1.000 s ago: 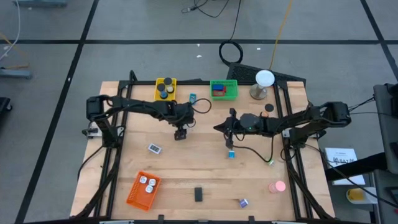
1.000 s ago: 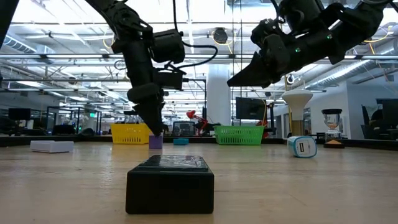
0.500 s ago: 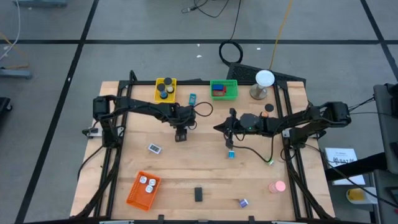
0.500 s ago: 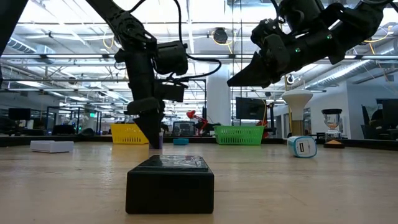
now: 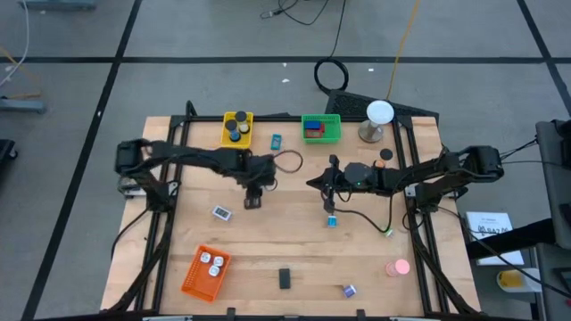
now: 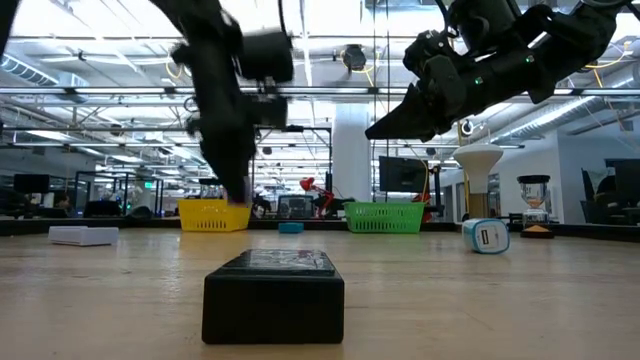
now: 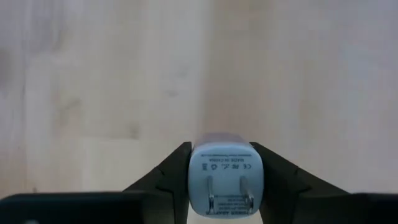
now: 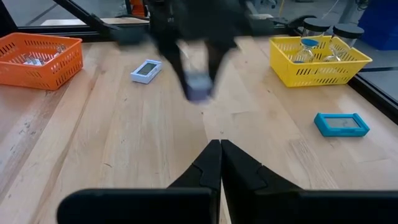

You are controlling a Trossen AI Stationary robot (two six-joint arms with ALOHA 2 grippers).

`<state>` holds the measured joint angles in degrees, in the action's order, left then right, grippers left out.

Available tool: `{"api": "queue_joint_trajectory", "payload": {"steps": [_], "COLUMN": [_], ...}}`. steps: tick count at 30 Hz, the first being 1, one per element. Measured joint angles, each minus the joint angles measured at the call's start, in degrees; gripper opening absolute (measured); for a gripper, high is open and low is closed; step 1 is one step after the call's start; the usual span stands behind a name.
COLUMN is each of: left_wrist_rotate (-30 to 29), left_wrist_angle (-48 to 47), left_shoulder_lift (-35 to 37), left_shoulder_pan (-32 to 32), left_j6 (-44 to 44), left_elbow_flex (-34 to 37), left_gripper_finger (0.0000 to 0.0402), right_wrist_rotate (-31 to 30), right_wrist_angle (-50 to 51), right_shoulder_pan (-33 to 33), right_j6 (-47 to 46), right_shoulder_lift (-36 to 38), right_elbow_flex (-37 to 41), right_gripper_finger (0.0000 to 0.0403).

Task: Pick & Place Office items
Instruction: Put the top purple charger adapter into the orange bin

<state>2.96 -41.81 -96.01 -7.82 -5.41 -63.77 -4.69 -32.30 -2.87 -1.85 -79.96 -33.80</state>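
In the high view, the left gripper (image 5: 253,198) is at the centre left of the frame, over the table (image 5: 268,254), with a small plug adapter (image 5: 252,202) between its fingers. The right gripper (image 5: 328,204) waits at the centre, pinched closed with nothing in it.

In the low view, the left gripper (image 6: 238,195) hangs at the left of centre, and the adapter is well clear of the wood.

In the left wrist view, the fingers (image 7: 168,177) press both sides of the adapter (image 7: 226,174), prongs to the camera.

In the right wrist view, the adapter (image 8: 198,90) shows at the upper centre, near the yellow basket (image 8: 320,59).

The step is the pick. Next comes probably a carry to a basket; which one I cannot tell.
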Motion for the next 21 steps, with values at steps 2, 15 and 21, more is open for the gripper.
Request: {"api": "queue_joint_trajectory", "payload": {"steps": [2, 15, 21], "left_wrist_rotate": [-0.02, -5.42, -11.55], "left_wrist_angle": [-5.09, -18.94, -17.94], "left_shoulder_lift": [4.32, 23.07, 19.87], "left_shoulder_pan": [3.71, 43.54, 57.75], "left_j6": [1.62, 36.64, 48.12], "left_elbow_flex": [0.08, 0.35, 2.65], "left_gripper_finger": [0.0134, 0.0134, 0.0134], "right_wrist_rotate": [0.00, 0.00, 0.00], "right_wrist_angle": [0.37, 0.31, -0.06], "right_shoulder_pan": [0.00, 0.00, 0.00], "right_j6": [0.03, 1.01, 0.86], "right_shoulder_lift": [0.00, -0.02, 0.00], "right_elbow_flex": [-0.02, -0.04, -0.04], "right_gripper_finger": [0.0000, 0.0000, 0.0000]}}
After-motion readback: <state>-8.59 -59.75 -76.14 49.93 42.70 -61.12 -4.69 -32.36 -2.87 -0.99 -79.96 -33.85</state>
